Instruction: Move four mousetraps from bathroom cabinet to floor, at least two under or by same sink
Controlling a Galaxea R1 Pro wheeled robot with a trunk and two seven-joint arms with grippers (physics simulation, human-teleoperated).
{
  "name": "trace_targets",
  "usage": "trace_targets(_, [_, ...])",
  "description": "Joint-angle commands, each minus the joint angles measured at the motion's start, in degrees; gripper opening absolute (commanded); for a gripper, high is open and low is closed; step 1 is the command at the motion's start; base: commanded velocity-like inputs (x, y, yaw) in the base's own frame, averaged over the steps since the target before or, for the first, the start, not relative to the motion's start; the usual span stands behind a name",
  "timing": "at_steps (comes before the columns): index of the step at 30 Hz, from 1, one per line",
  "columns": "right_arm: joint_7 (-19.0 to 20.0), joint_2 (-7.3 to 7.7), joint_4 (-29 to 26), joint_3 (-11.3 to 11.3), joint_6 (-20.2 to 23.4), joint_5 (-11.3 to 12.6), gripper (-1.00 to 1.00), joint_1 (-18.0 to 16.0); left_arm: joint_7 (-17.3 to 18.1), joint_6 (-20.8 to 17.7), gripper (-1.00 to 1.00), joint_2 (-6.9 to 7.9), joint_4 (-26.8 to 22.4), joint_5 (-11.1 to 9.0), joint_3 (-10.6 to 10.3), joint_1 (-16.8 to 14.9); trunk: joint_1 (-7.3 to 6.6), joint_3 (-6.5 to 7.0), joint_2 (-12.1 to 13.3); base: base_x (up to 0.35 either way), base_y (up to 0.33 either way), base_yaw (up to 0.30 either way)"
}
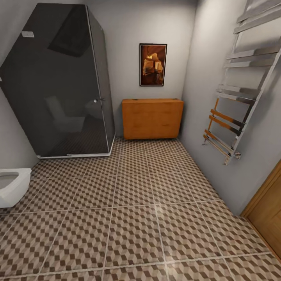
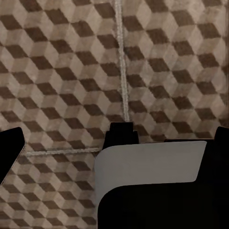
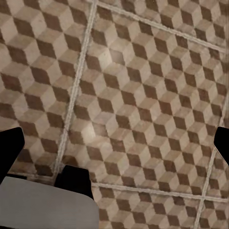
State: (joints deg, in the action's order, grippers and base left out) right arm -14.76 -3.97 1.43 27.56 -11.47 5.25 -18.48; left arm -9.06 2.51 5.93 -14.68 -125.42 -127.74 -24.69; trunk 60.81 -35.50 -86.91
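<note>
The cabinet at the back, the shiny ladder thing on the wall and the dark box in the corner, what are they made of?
The cabinet looks like orange-brown wood with a smooth finish; faint grain lines show on its front. The ladder-like wall rack seems to be polished metal, since its bars shine silver and mirror the room. The shower enclosure looks like dark tinted glass: it is see-through and glossy, with thin pale frame edges.

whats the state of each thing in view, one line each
cabinet: drawers shut, small dark things on top
shower cabin: glass door shut
wooden door: shut, as far as it shows
toilet: lid up, bowl open
left hand: open, empty
right hand: open, empty
</note>
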Motion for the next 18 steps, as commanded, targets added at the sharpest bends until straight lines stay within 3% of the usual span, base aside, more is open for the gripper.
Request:
trace_targets(1, [-0.09, -0.01, 0.15, 0.48, -0.31, 0.55, 1.00, -0.06, -0.34, 0.29, 1.00, 0.04, -0.26, -0.27, -0.39, -0.10, 0.03, -0.15, -0.03, 0.335, 0.000, -0.115])
trace_targets(18, [-0.09, 0.01, 0.17, 0.48, -0.31, 0.55, 1.00, -0.06, -0.34, 0.26, 1.00, 0.04, -0.26, -0.27, -0.40, -0.10, 0.03, -1.66, -0.03, 0.335, 0.000, -0.128])
